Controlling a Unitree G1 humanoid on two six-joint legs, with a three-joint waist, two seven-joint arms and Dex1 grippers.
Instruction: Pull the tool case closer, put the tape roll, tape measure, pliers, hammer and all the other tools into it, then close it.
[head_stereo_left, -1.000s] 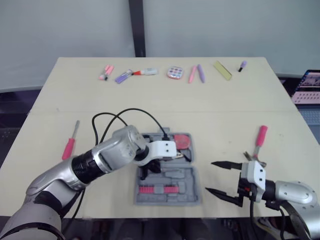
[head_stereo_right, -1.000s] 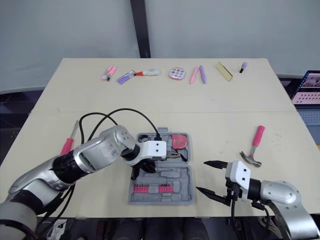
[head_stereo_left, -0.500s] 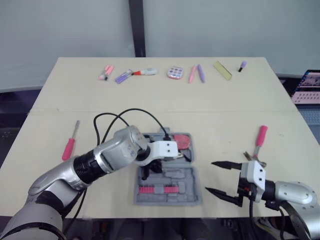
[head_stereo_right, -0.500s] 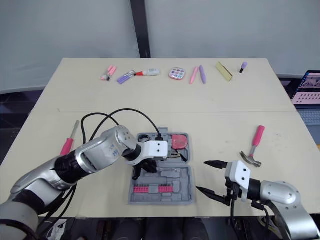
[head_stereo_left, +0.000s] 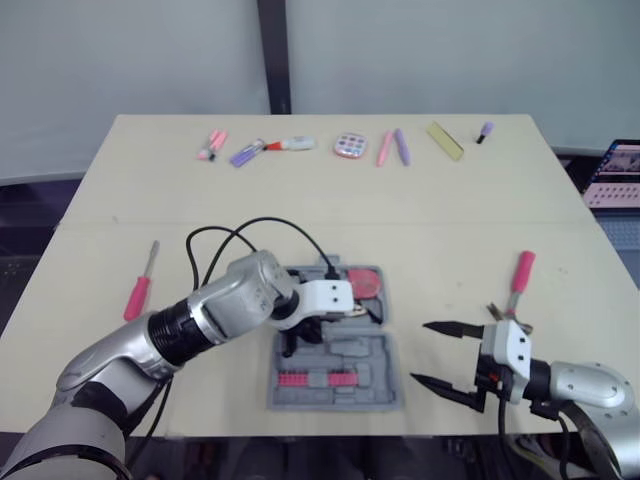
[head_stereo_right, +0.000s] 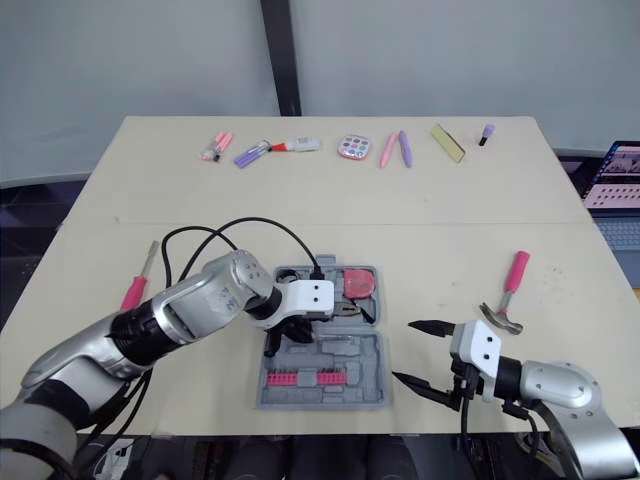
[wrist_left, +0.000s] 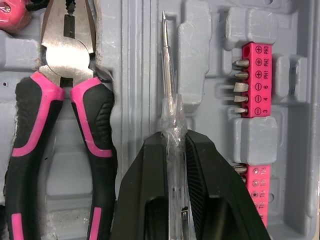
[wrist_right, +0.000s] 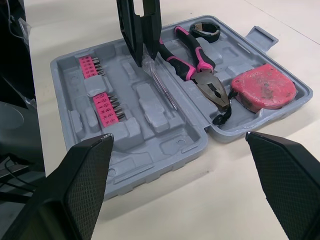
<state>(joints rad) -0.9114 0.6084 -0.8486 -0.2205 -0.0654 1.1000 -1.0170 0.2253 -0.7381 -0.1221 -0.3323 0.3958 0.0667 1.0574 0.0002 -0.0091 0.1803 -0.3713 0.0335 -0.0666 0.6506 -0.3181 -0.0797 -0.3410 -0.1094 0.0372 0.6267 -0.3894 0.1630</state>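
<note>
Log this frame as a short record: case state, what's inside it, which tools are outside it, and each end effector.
case: tool case open, lying on the table
inside: pliers, tape measure, tape roll, bit strips
left end effector: shut on clear-handled screwdriver, over the case
right end effector: open, holding nothing, right of the case
outside case: hammer, pink-handled screwdriver
</note>
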